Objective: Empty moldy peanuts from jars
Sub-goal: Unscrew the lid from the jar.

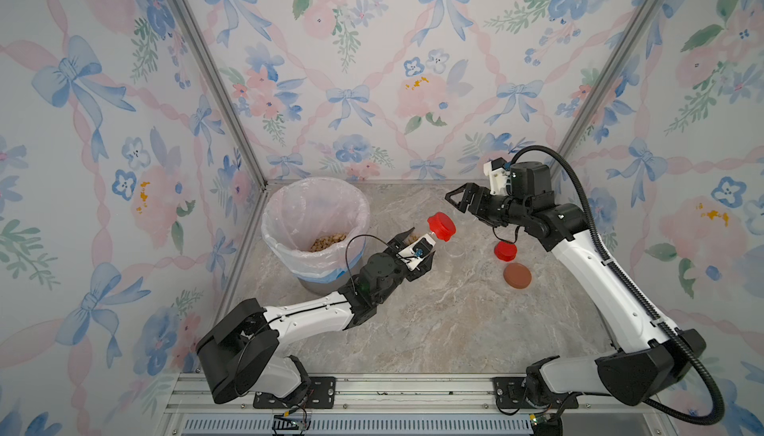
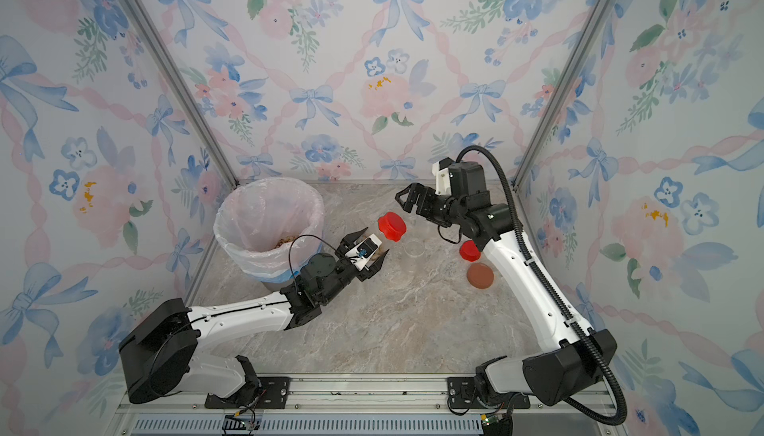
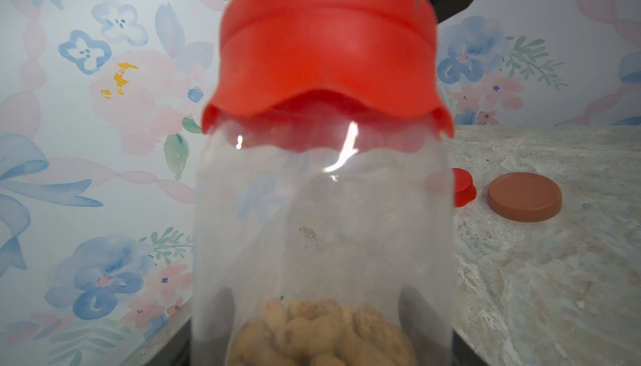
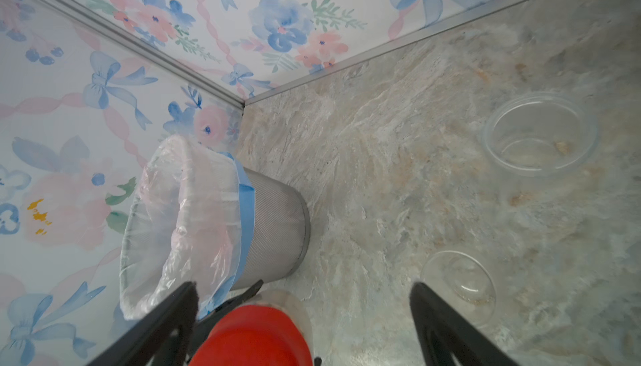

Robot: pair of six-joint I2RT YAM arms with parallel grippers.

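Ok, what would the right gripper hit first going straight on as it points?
Most likely the red lid on the jar the left gripper holds; it shows between the right gripper's open fingers in its wrist view. Depth is unclear.

**Table (image 1: 434, 330) front free, back half crowded**

Back-left is blocked by the bin (image 1: 270, 223). The middle is taken by a raised capped jar (image 1: 441, 226) and two open jars (image 4: 537, 138). The right side's littered by a red lid (image 1: 505, 251) and brown lid (image 1: 517, 276).
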